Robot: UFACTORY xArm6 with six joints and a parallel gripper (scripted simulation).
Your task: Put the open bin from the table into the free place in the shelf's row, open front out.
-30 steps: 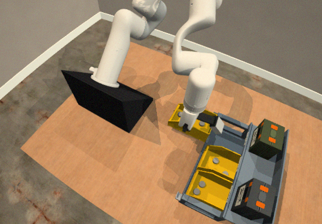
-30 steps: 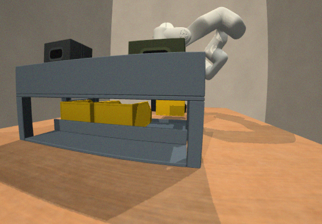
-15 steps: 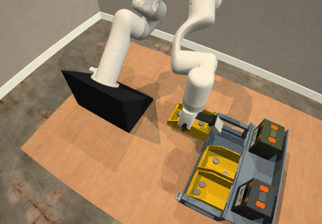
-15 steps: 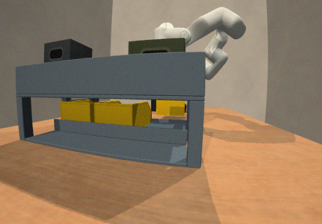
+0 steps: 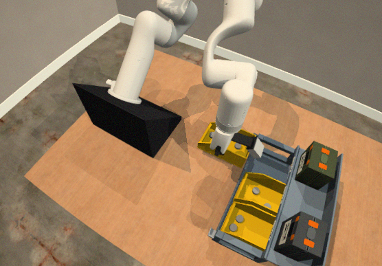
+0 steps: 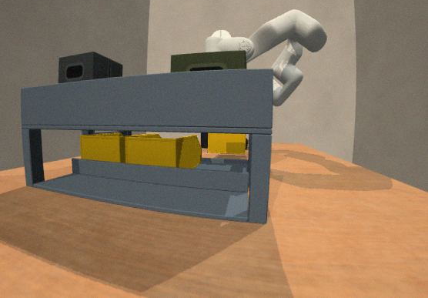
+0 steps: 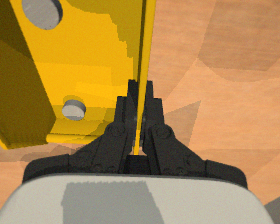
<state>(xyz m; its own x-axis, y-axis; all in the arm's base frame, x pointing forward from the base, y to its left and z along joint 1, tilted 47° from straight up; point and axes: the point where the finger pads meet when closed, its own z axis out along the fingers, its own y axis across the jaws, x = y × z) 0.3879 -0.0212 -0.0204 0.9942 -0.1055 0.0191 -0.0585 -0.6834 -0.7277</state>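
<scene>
The yellow open bin [image 5: 234, 158] [image 6: 220, 142] [image 7: 86, 55] hangs above the table, just off the shelf's front at the far end of the row, and looks about level. Its low front faces away from the shelf. Two grey round parts lie in it. My gripper [image 5: 218, 150] [image 7: 139, 95] is shut on the bin's side wall, one finger inside and one outside, near the front end. The grey-blue shelf [image 5: 266, 168] [image 6: 146, 101] has its free place beside two yellow bins, the middle one [image 5: 273, 199] [image 6: 150, 151] and the outer one [image 5: 255, 230] [image 6: 101, 147], both standing with parts inside.
A green case [image 5: 313, 171] [image 6: 208, 60] and a dark grey case [image 5: 295, 241] [image 6: 82, 68] stand on the shelf's upper level, behind the bin row. A raised side rail [image 5: 275, 146] bounds the free place's far side. The black arm base [image 5: 120, 130] stands on the table.
</scene>
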